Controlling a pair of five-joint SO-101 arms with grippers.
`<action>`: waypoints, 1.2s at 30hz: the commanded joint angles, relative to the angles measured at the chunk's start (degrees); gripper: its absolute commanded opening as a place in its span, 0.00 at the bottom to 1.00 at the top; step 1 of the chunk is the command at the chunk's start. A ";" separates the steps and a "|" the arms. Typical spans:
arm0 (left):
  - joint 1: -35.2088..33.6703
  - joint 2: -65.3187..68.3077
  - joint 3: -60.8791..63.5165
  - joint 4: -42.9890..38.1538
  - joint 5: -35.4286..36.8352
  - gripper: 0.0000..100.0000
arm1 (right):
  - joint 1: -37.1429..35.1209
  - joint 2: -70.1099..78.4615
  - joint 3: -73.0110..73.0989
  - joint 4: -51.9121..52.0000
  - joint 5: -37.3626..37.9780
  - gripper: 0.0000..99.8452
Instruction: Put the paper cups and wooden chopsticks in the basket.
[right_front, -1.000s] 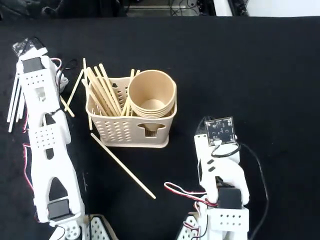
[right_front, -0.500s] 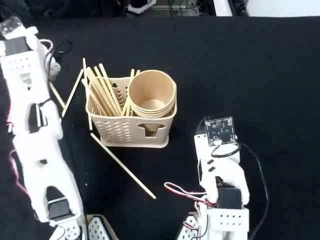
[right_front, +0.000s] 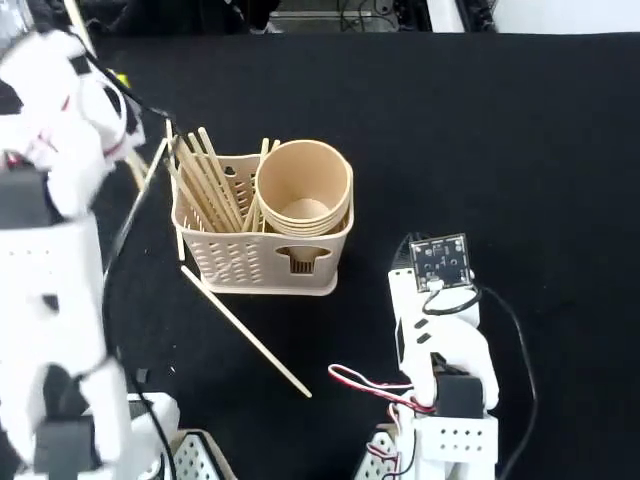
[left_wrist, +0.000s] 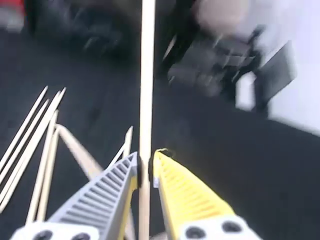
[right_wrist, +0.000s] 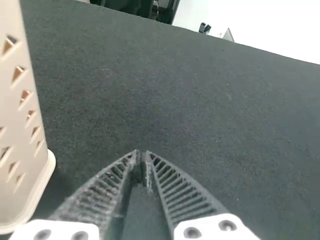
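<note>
My left pincer (left_wrist: 145, 162) pinches one wooden chopstick (left_wrist: 146, 75), lifted above the table to the left of the basket (right_front: 262, 265). The basket holds stacked paper cups (right_front: 303, 185) and a bundle of chopsticks (right_front: 205, 185). A loose stick (right_front: 245, 333) lies just in front of it. My right pincer (right_wrist: 140, 159) is pressed together on nothing, near the basket.

The basket (right_front: 262, 262) stood left of the counter's (right_front: 520, 150) middle, with stacked cups (right_front: 303, 185) in its right half and chopsticks (right_front: 205, 185) leaning in its left half. A loose chopstick (right_front: 245, 332) lay slantwise on the counter just before the basket, and the right gripper (right_wrist: 140, 161) sat low near the basket's right wall. At the counter's far left, the left gripper (left_wrist: 144, 161) had a chopstick (left_wrist: 146, 75) between its fingers, reaching past the tips.
</note>
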 joint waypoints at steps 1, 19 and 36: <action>4.35 -15.91 24.75 -22.77 -2.81 0.03 | -0.62 -3.91 -0.22 0.18 0.62 0.02; 12.97 -48.70 77.76 -58.37 -3.69 0.03 | -0.62 -3.82 -0.22 0.18 0.88 0.02; -3.38 -44.40 54.90 -28.92 5.36 0.21 | -0.62 -3.82 -0.22 0.18 0.88 0.02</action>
